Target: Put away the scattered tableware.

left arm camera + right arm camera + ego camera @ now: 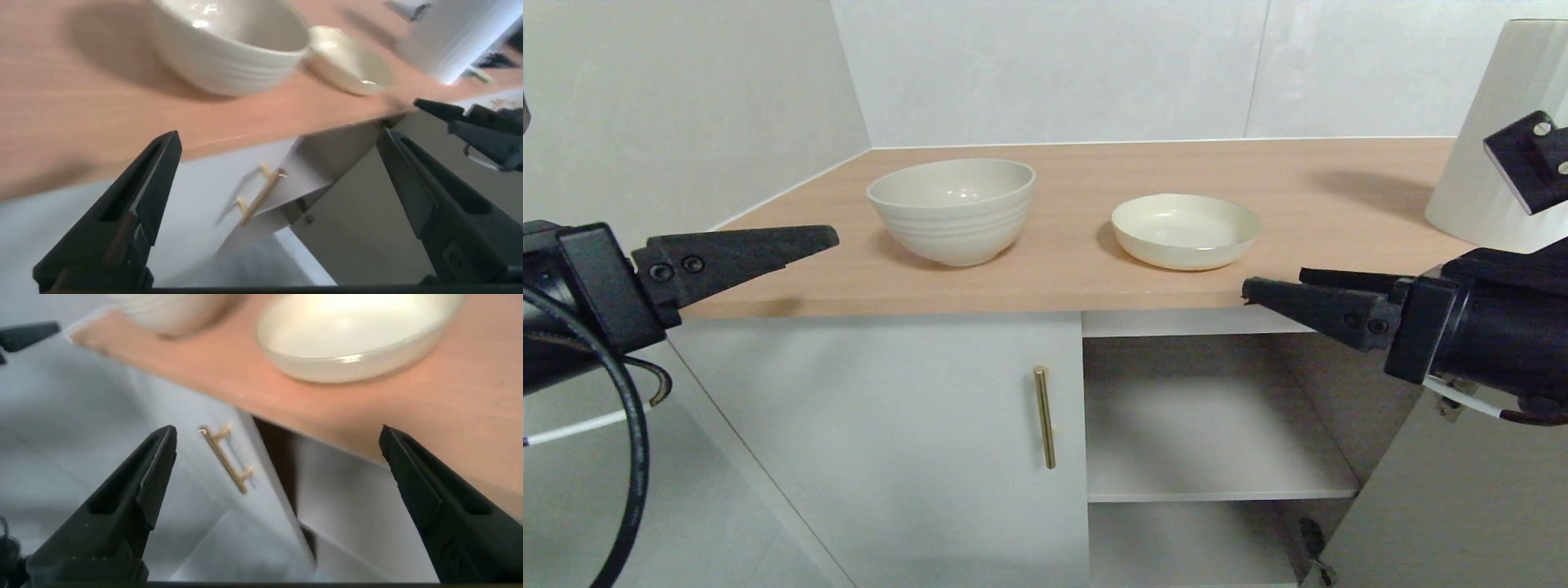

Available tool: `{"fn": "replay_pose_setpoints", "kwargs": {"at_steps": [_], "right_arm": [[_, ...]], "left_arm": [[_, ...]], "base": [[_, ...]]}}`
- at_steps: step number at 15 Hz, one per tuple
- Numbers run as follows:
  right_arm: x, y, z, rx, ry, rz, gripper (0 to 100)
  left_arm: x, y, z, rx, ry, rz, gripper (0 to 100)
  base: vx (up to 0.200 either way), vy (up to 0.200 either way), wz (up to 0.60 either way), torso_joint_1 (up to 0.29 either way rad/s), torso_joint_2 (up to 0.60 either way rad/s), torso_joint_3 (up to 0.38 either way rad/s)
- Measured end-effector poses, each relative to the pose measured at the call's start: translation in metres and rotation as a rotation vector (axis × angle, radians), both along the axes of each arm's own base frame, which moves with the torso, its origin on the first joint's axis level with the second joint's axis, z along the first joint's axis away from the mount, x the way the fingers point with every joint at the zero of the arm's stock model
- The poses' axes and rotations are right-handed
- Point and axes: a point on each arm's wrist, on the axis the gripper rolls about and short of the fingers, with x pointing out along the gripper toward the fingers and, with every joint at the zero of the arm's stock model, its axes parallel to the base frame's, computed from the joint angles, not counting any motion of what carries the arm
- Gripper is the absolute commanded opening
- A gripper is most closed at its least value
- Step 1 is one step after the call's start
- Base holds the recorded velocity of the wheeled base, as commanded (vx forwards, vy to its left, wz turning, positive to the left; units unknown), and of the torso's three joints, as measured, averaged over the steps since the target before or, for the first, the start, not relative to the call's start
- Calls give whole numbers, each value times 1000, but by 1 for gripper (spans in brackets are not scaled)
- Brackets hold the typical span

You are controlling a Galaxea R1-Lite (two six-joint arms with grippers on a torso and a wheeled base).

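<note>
Bowl (952, 208): upright on the counter (1094, 278), ahead of the left gripper (829, 237) and slightly to its inner side, well clear of the fingertips.
Dish (1186, 230): shallow, close to the counter's front edge, just ahead of the right gripper (1274, 286), untouched.
Left gripper: spread wide, carrying nothing, hanging off the counter's front edge.
Right gripper: spread wide too, empty, about level with the counter lip, over the open compartment (1217, 441).
Risk, dish: low sloping rim, little to pinch. Likely to skid back or flip up if caught by one finger only.
Risk, counter lip: right fingertips very near the board. Could jam against it on a straight push forward.
Risk, bowl: deep, round-walled. Could rock out of a one-wall pinch, or clip the dish beside it on a sideways carry.
Risk, open door (1445, 506): right beside the right arm, easy to bump on the way down to the shelf (1217, 494).
Head view alone: both pieces side by side with a gap between, the shelf below, and a white tapered container (1494, 163) beyond the right gripper.
Left wrist view alone: real spread of the left fingers, seen side-on from the head. Brass handle (261, 194) of the closed door (890, 441) straight beneath.
Right wrist view alone: dish wall from low down, sitting near the lip between the right fingers' line of approach.
</note>
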Motion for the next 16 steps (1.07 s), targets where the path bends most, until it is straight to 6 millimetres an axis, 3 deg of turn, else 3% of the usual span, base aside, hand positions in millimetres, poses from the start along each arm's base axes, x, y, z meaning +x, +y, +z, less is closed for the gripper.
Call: {"fn": "replay_pose_setpoints", "kwargs": {"at_steps": [10, 16], "right_arm": [[3, 2, 9, 14, -23, -1, 100], [12, 8, 7, 8, -13, -1, 100]], "left_arm": [[6, -2, -3, 5, 18, 0, 100], [21, -6, -9, 16, 55, -1, 100]], "base": [[0, 0, 0, 117, -492, -334], [0, 0, 0, 188, -487, -307]]}}
